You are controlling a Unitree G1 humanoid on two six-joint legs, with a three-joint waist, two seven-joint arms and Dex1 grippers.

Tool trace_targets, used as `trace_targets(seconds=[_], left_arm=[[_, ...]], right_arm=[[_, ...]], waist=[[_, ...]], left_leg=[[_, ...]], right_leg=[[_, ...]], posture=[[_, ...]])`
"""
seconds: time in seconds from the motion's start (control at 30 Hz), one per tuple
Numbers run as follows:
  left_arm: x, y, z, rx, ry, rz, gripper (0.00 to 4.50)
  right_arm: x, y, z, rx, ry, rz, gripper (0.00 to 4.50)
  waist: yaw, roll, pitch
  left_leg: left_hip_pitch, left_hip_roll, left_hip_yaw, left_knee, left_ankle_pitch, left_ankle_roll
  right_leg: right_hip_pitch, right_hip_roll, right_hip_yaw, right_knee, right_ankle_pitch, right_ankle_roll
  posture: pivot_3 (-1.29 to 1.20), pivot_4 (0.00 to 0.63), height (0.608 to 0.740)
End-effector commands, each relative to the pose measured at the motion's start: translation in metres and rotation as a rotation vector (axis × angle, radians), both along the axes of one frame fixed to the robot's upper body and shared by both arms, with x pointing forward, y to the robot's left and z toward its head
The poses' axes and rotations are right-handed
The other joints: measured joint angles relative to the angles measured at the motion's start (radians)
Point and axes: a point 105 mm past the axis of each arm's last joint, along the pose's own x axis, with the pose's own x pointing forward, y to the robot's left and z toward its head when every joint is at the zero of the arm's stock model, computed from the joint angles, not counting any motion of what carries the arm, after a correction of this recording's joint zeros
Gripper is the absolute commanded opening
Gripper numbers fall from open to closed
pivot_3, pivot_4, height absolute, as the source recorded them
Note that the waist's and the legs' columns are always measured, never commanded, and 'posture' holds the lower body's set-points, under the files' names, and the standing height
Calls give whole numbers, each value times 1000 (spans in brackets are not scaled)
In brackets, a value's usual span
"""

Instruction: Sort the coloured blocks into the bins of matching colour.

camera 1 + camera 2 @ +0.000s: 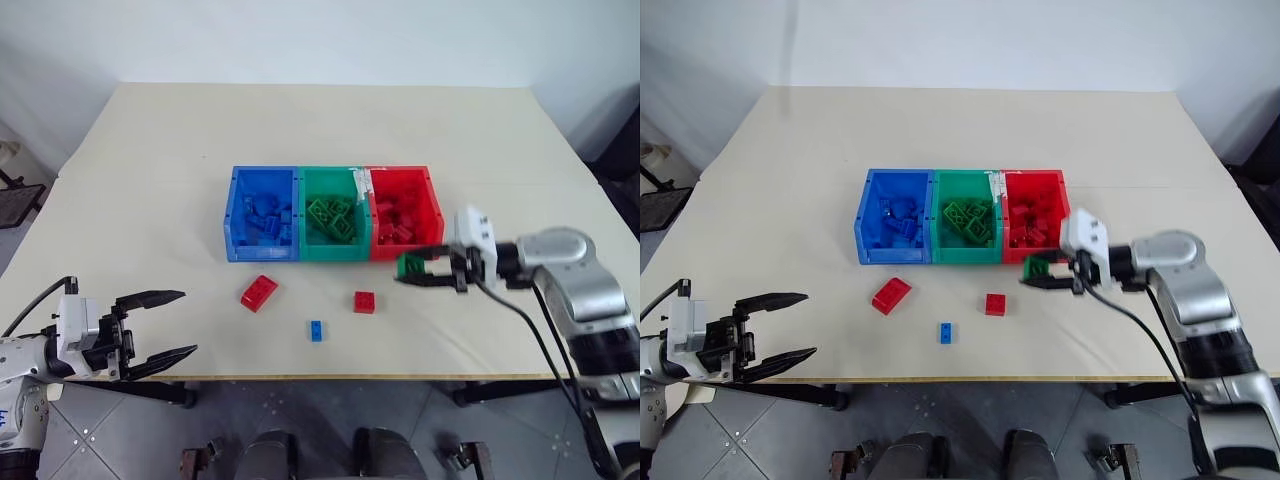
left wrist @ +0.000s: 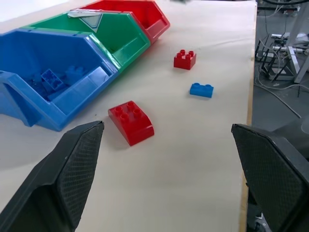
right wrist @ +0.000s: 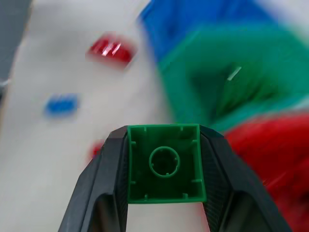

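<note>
Gripping a green block [image 3: 164,163] between its two black fingers, the right gripper [image 1: 418,274] is hanging just above the table [image 1: 160,150], pointing toward the robot's left, with the brick's hollow underside facing the wrist camera. It is sitting just in front of the red bin [image 1: 404,212], near that bin's front wall, and the green bin [image 1: 333,214] is lying immediately to the left of that, with the blue bin [image 1: 262,212] joined on at the far left of the row. Each bin is holding a heap of bricks of its own colour. On the bare tabletop in front of the bins, a small red block [image 1: 364,302] is resting a little to the left of the held brick, a small blue block [image 1: 316,330] is lying nearer the front edge, and a larger red block [image 1: 258,292] is sitting in front of the blue bin. Well apart from all of these, the left gripper [image 1: 163,326] is hovering at the table's front left corner with its fingers spread wide and nothing between them. The table itself is showing a plain cream top, standing against a pale wall, with grey tiled floor [image 1: 110,425] and dark metal legs [image 2: 282,53] showing beyond its edges.
</note>
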Motion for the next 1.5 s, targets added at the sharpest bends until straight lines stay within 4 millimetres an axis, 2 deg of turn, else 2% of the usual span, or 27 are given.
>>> trace_targets(seconds=[0.03, 0.13, 0.27, 0.33, 0.37, 0.53, 0.57, 0.63, 0.83, 0.93, 1.17, 1.23, 1.27, 1.37, 1.5], left_arm=[[1, -1, 2, 0, -28, 5, 4500], [2, -2, 2, -2, -32, 8, 4500], [4, -2, 3, -6, -54, 31, 4500], [4, -2, 2, -7, -57, 36, 4500], [3, -2, 2, -7, -58, 39, 4500], [2, -3, 2, -11, -63, 47, 4500], [2, -3, 1, -11, -63, 48, 4500], [3, -3, 1, -13, -62, 47, 4500], [8, -4, 2, -15, -57, 32, 4500], [13, -5, 2, -16, -55, 19, 4500], [15, -4, 3, -19, -43, -2, 4500], [16, 1, 5, -13, -41, 3, 4500], [17, 3, 5, -11, -40, 8, 4500], [18, 5, 5, -7, -40, 10, 4500], [22, 1, 7, -13, -48, -3, 4500]], right_arm=[[21, 16, 17, 63, -50, -25, 1481], [40, 35, 25, 99, -72, -27, 1481], [69, 65, 14, 76, -76, -69, 1481], [77, 71, 12, 98, -76, -94, 2262], [78, 74, 13, 114, -82, -87, 2482], [79, 75, 19, 141, -107, -65, 4166], [78, 72, 20, 135, -112, -54, 4459], [71, 57, 21, 129, -118, -21, 4459], [21, 0, 3, 68, 53, 149, 4459], [1, -43, -9, 57, 99, 97, 4459], [-25, -104, -25, -2, 152, -37, 4459], [-41, -138, -36, -77, 191, -126, 4459], [-47, -148, -38, -104, 202, -154, 4459], [-51, -149, -38, -101, 205, -163, 4459], [-48, -130, -39, -87, 185, -132, 4459]], waist=[[-8, 0, 0], [-13, 0, 0], [-17, 0, 0], [-18, 0, 0], [-17, 0, 0], [-14, 0, 0], [-15, 0, 0], [-15, 0, 0], [-8, 0, 0], [-9, 0, 0], [-10, 2, 1], [-8, 2, 1], [-5, 2, 1], [-3, 2, 1], [-11, 2, 1]], left_leg=[[0, 0, 0, 0, 0, 0], [0, 0, -1, 0, 0, 0], [0, -2, 0, 0, 0, 0], [0, -2, 0, 0, 0, 0], [0, -2, -1, 0, 0, 0], [-1, -5, -5, 1, 0, 1], [-1, -5, -5, 1, 0, 1], [-1, -5, -6, 1, 0, 1], [-1, -6, -15, 4, -1, 3], [-1, -6, -15, 4, -2, 3], [-1, -4, -8, 3, -2, 2], [-1, -4, -7, 3, -2, 2], [-1, -4, -6, 3, -2, 2], [-1, -5, -4, 3, -2, 3], [0, -1, -1, 4, -2, 2]], right_leg=[[0, 0, 0, 0, 0, 0], [0, 1, -1, 2, 0, 0], [-4, 2, -1, 10, 0, 0], [-5, 2, -1, 13, 0, 0], [-6, 2, -1, 15, 0, 0], [-7, 1, 0, 18, 0, 0], [-7, 1, 0, 18, 0, 0], [-6, 2, 0, 18, 0, 0], [1, 0, 1, 15, 0, 0], [3, -1, 0, 10, 0, 0], [3, 1, -3, 3, 0, 0], [3, 1, -3, 3, 0, 0], [3, 1, -3, 2, 0, 0], [3, 1, -3, 1, 0, 0], [4, 1, -3, -2, 0, 0]], posture=[[0, 150, 740], [0, 150, 740], [0, 150, 740], [0, 150, 740], [0, 150, 740], [0, 150, 740], [0, 150, 740], [0, 150, 740], [0, 150, 740], [0, 150, 740], [0, 150, 740], [0, 150, 740], [0, 150, 740], [0, 150, 740], [0, 150, 740]])
